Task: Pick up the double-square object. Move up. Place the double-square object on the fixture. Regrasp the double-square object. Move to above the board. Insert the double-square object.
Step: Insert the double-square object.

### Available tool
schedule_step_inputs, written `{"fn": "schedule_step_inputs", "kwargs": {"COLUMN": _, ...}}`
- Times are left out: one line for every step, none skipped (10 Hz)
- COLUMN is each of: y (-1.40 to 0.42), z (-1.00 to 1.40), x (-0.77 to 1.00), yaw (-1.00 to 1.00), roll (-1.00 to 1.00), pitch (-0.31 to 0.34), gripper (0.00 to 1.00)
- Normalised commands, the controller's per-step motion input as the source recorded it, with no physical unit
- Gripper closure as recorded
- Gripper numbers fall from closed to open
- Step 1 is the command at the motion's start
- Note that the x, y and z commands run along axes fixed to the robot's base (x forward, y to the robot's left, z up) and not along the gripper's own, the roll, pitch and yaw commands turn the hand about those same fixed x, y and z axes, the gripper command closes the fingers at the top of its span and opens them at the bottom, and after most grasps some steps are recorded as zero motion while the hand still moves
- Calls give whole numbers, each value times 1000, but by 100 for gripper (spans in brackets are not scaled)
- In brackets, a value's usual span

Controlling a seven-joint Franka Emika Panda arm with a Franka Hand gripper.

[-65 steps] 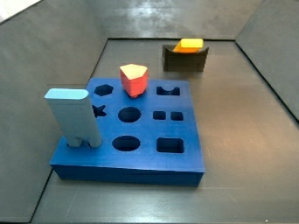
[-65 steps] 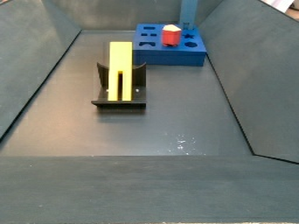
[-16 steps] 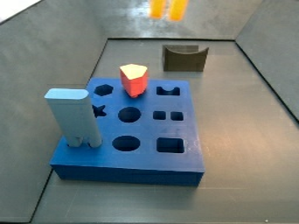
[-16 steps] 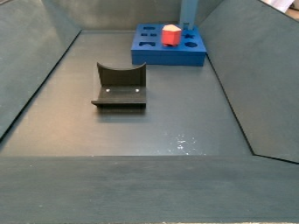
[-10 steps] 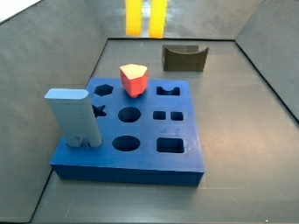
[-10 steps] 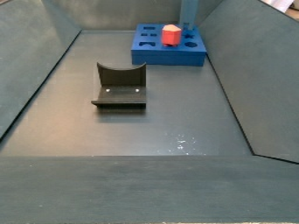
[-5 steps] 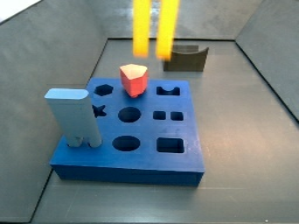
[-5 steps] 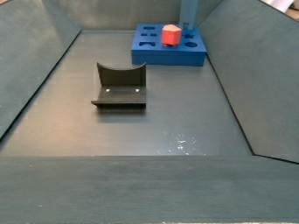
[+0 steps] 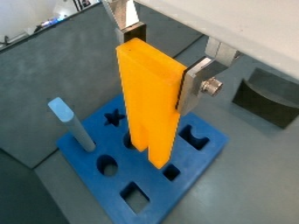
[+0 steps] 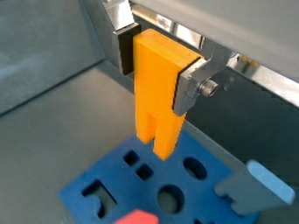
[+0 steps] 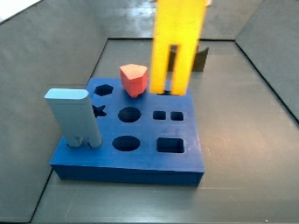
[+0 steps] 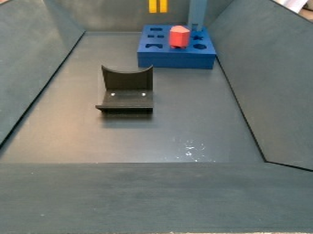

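The double-square object (image 9: 152,105) is a long yellow-orange block hanging upright, its two square feet pointing down. My gripper (image 9: 158,57) is shut on its upper end; both wrist views show a finger (image 10: 191,86) pressed flat on each side. In a side view the block (image 11: 179,44) hangs over the back of the blue board (image 11: 128,166), feet just above the holes, apart from the slab. Another side view shows only its feet (image 12: 159,5) above the board (image 12: 178,62). The fixture (image 12: 126,90) stands bare on the floor.
A red pentagonal peg (image 11: 133,80) stands in the board beside the hanging block. A tall light-blue block (image 11: 73,114) stands at the board's corner. Grey walls enclose the floor on all sides. The fixture (image 9: 271,96) sits beyond the board.
The block has travelled from high at the back to over the board and come lower. Its feet have entered the top of the side view that showed none just before.
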Motion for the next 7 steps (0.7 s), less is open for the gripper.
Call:
{"fn": "schedule_step_inputs", "kwargs": {"y": 143, "z": -523, "x": 449, "yaw": -669, "roll": 0, "pitch": 21, "gripper": 100}}
{"fn": "schedule_step_inputs", "kwargs": {"y": 94, "z": -666, "x": 211, "yaw": -926, "roll": 0, "pitch": 0, "gripper": 100}}
{"fn": "schedule_step_inputs", "kwargs": {"y": 0, "z": -57, "x": 200, "yaw": -209, "roll": 0, "pitch": 34, "gripper": 100}}
{"fn": "schedule_step_inputs", "kwargs": {"y": 31, "z": 0, "x": 0, "yaw": 0, "roll": 0, "pitch": 0, "gripper": 100}}
{"fn": "schedule_step_inputs", "kwargs": {"y": 374, "z": -394, "x": -180, "yaw": 191, "roll": -20, "pitch": -67, "gripper": 100}}
{"fn": "schedule_step_inputs", "kwargs": {"y": 511, "z": -634, "x": -271, "yaw": 666, "roll": -76, "pitch": -100, "gripper": 100}}
{"fn": "schedule_step_inputs", "kwargs": {"y": -9, "z": -40, "x": 0, "yaw": 0, "roll": 0, "pitch": -19, "gripper": 100}}
